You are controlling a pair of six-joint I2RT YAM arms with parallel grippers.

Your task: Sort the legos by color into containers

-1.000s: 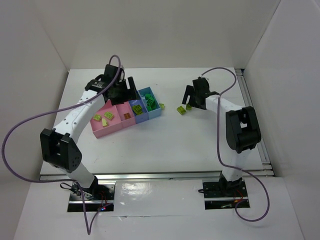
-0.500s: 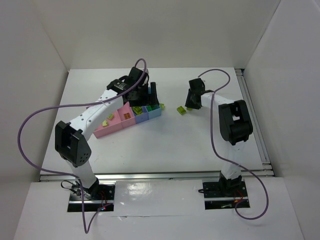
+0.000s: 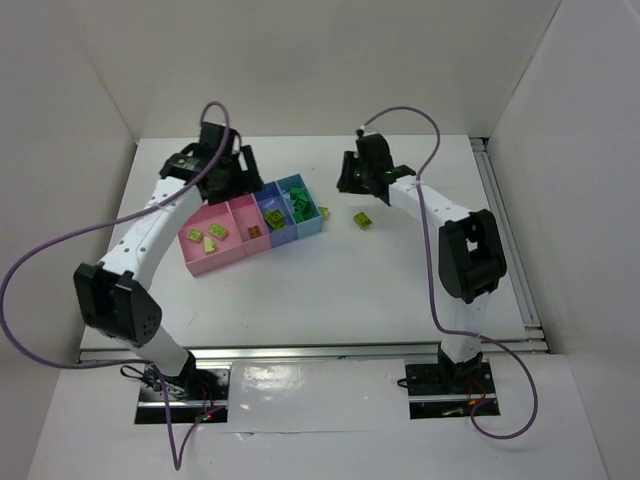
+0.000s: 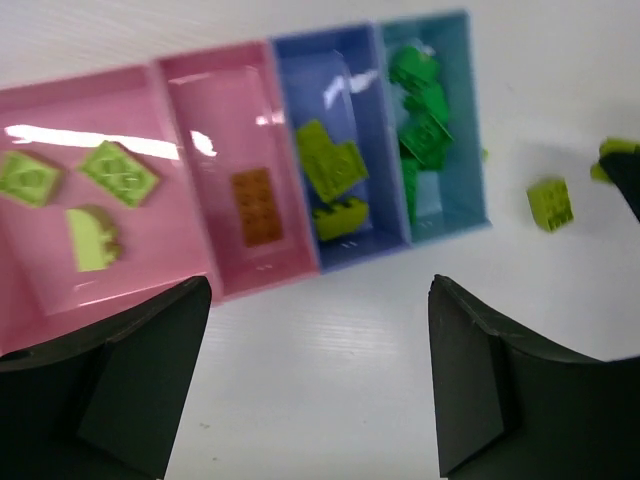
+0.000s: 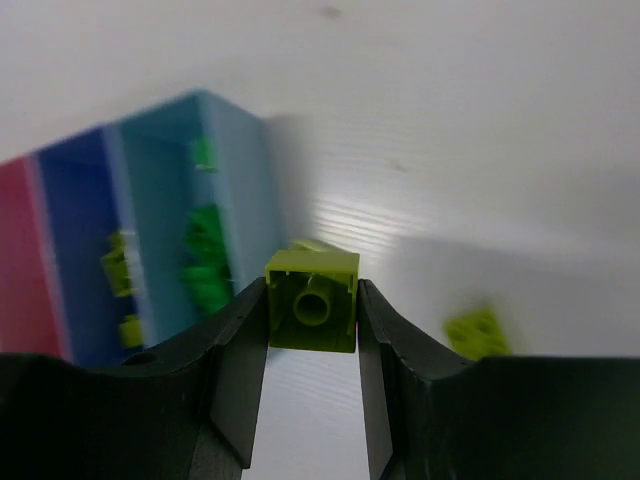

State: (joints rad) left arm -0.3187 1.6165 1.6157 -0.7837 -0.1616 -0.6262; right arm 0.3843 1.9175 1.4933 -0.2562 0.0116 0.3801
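The row of four joined rectangular plastic bins (image 3: pixel 228 260) sits on the white counter (image 3: pixel 330 290) left of its middle. It lies slanted, with the pink end toward the left edge and the light blue end toward the far right corner.

The outer pink bin (image 4: pixel 170 225) holds three yellow-green studded bricks (image 4: pixel 118 172). The second pink bin (image 4: pixel 220 110) holds a single brick that looks brownish (image 4: pixel 258 205) against the pink floor. A few yellow-green bricks (image 4: pixel 330 165) lie in the dark blue bin (image 4: pixel 300 90). A heap of dark green bricks (image 4: pixel 420 100) fills the far part of the light blue bin (image 4: pixel 465 130).

The left pincer (image 4: pixel 317 290) hangs above the counter on the far side of the pink bins. Its two black fingers (image 4: pixel 150 370) are spread wide, with nothing between them.

The right pincer (image 5: pixel 312 312) is in the air between the light blue bin and the middle of the far edge. It is clamped on one small yellow-green plastic brick (image 5: pixel 312 295), gripped by its two sides with the hollow underside facing the wrist camera. That brick is off the counter and outside every bin, near the light blue bin's outer wall.

A loose yellow-green brick (image 3: pixel 362 219) lies alone on the counter to the right of the row, apart from it. A smaller yellow-green piece (image 3: pixel 324 211) lies just beside the light blue bin.
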